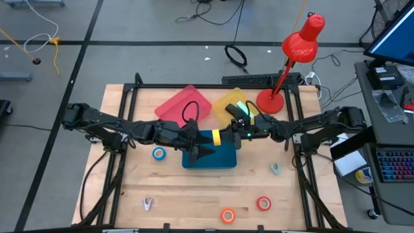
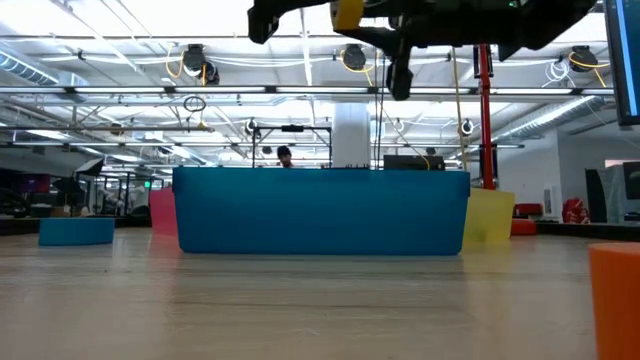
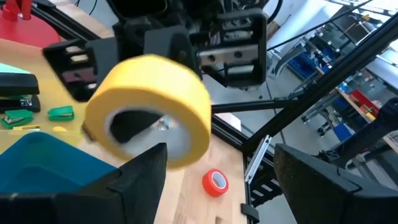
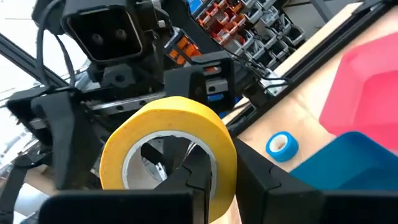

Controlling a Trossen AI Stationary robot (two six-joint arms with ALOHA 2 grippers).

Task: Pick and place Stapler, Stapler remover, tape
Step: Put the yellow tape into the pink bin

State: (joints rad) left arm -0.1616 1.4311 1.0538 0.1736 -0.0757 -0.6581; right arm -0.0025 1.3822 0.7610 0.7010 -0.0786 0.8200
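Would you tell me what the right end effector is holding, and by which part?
The right end effector holds the yellow tape roll, fingers pinching its ring wall.

Our table, seen from above: three trays at centre, rolls scattered around.

We find the middle tray (image 1: 210, 157) in front, two more trays (image 1: 184, 105) (image 1: 230, 101) behind it, and the lamp (image 1: 289, 63) at the back right. One tape roll (image 1: 159, 153) lies left of the middle tray; two rolls (image 1: 228, 215) (image 1: 263, 204) sit near the front edge (well apart from the trays). Above the middle tray, the right gripper (image 1: 226, 137) holds another roll (image 1: 217, 137), facing the left gripper (image 1: 199, 150).
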